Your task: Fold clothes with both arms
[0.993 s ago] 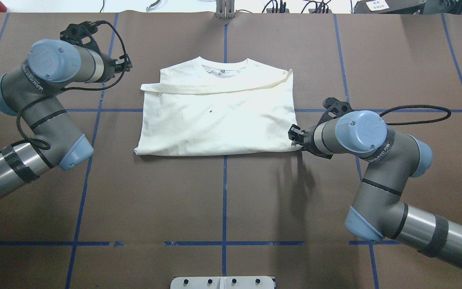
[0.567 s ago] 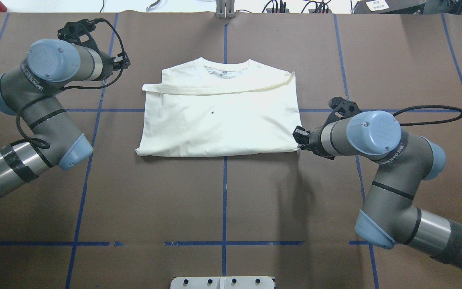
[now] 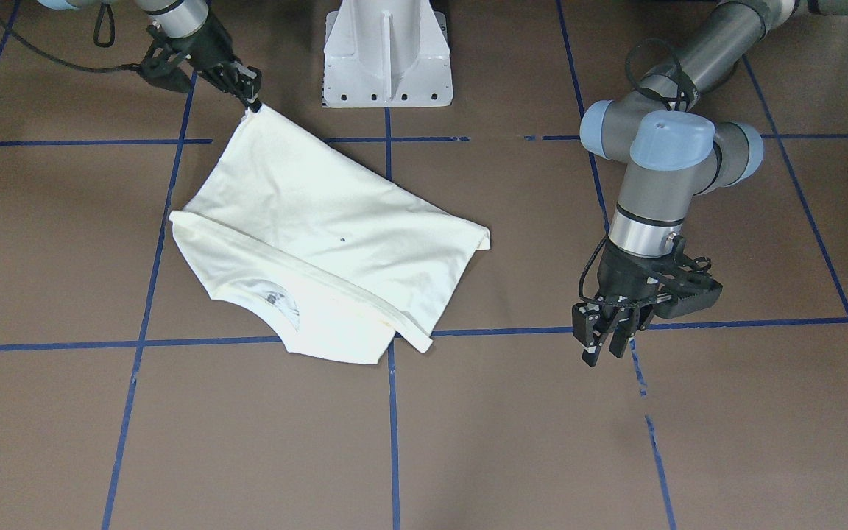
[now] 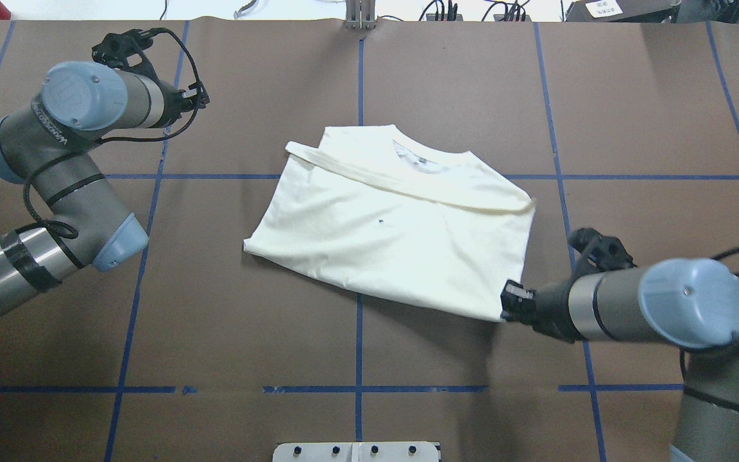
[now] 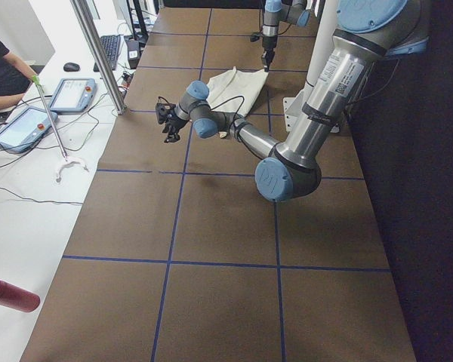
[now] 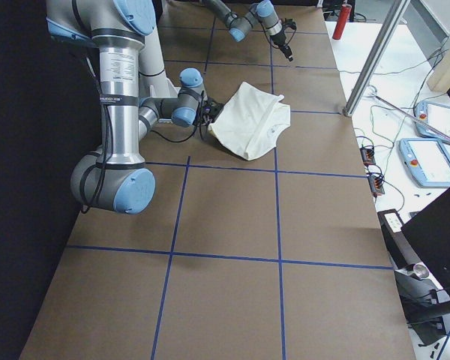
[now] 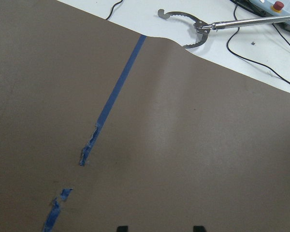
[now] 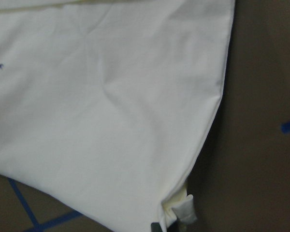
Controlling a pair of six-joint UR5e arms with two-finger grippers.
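Note:
The clothes are one cream-white shirt [image 4: 395, 237], folded and lying askew on the brown table, collar away from the robot. Only plain cloth, a small dark speck and a printed neck label show. My right gripper [image 4: 505, 308] is shut on the shirt's near right corner, and that pinched corner [image 8: 181, 210] shows at the bottom of the right wrist view. In the front-facing view the same gripper [image 3: 251, 99] holds the corner slightly lifted. My left gripper [image 3: 604, 350] hovers over bare table, left of the shirt and apart from it, open with nothing between its fingers. In the overhead view the left gripper [image 4: 199, 99] points toward the shirt.
Blue tape lines [image 4: 359, 333] grid the brown table. The white pedestal base [image 3: 387, 51] stands at the robot's edge. Beyond the far edge lies a metal grabber tool [image 7: 183, 21] with cables. Devices lie on the white floor beside the table.
My right gripper has pulled the shirt's corner toward the robot and to the right. The whole shirt slid and turned with it. The left arm has barely moved.

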